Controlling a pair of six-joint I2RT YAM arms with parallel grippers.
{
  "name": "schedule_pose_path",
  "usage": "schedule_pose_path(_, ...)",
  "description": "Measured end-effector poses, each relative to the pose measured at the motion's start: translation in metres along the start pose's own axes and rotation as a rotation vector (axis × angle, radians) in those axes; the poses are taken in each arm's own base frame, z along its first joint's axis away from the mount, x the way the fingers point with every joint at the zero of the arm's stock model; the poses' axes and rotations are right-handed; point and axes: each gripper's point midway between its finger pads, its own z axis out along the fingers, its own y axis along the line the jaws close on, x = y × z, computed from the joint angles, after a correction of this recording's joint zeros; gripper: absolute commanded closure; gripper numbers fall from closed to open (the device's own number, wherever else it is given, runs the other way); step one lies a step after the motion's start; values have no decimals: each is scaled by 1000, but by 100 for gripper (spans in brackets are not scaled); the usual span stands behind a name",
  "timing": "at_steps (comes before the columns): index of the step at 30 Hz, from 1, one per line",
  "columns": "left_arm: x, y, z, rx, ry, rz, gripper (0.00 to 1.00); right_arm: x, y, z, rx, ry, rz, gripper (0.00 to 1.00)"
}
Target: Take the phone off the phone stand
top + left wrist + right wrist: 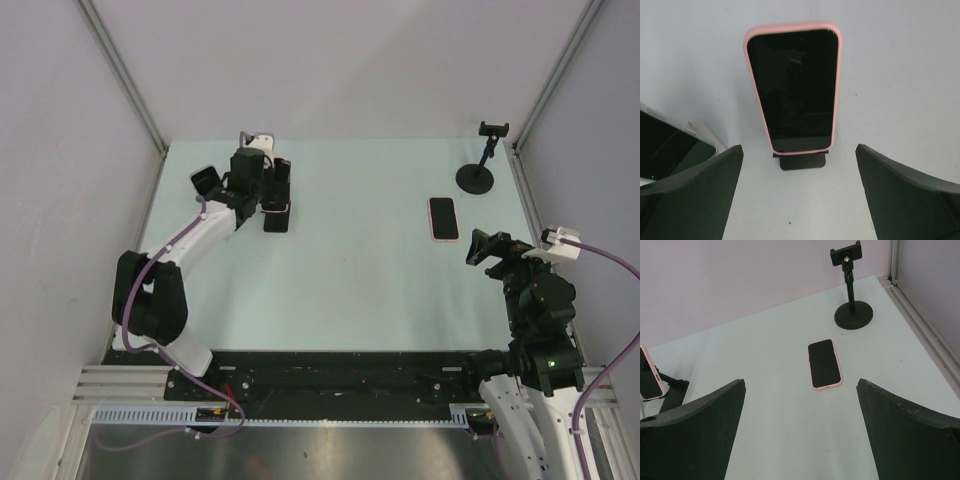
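step in hand: approach to grasp. the phone [793, 90], pink-cased, stands upright with its lower edge seated in the phone stand [802, 161] at the far left of the table [350, 290]; not yet removed. the left gripper [800, 150] is released, jaws spread wide with nothing between them, and clear of the phone.

recommended: advance until the fingers straddle the case's long edges above the stand's lip. close on the edges rather than the screen, then lift up and slightly back out of the cradle before moving aside. a straight pull toward the arm would likely drag or tip the stand. (a dark glossy item at the left margin of the wrist view sits near the finger on that side; what it is cannot be told, but allow it room.)

pose: left arm reached well forward, wrist facing the screen squarely, phone centred between the fingers. right arm folded near its base, right gripper [801, 384] released and empty. it faces a second phone [825, 364] lying flat and a clamp stand [853, 315], both well apart from it.
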Motion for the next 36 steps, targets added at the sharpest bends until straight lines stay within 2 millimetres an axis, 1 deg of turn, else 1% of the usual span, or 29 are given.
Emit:
schedule_pose_path(6, -15, 0, 26, 33, -10, 5, 0, 1, 1, 1, -5, 6, 1, 0)
schedule_pose_path(11, -23, 1, 46, 39, -18, 16, 0, 5, 2, 4, -7, 22, -3, 0)
schedule_pose_path(16, -19, 0, 66, 44, -5, 20, 0, 8, 3, 6, -15, 39, -9, 0)
schedule_pose_path(21, -14, -1, 78, 40, 9, 22, 0, 11, 4, 8, -20, 53, -15, 0)
schedule_pose_path(24, -11, 0, 81, 39, 16, 24, 4, 13, 5, 10, -26, 63, -17, 0)
schedule_pose_path(26, -10, 0, 82, 38, 17, 23, 10, 14, 6, 10, -28, 68, -18, 0)
schedule_pose_path(27, -10, 0, 82, 38, 17, 24, 15, 15, 6, 11, -29, 70, -18, 0)
schedule_pose_path(29, -11, 1, 82, 38, 16, 22, 20, 16, 6, 11, -34, 74, -19, 0)
schedule_pose_path(30, -11, 1, 82, 41, 15, 19, 27, 16, 7, 11, -37, 76, -19, 0)
schedule_pose_path(32, -11, 0, 82, 48, 16, 17, 31, 16, 7, 11, -40, 78, -19, 0)
schedule_pose_path(33, -11, 0, 82, 49, 16, 20, 36, 16, 8, 11, -42, 78, -20, 0)
schedule_pose_path(35, -11, 0, 82, 50, 16, 18, 41, 16, 8, 11, -45, 79, -21, 0)
schedule_pose_path(36, -11, 0, 82, 52, 16, 18, 48, 17, 8, 11, -46, 79, -22, 0)
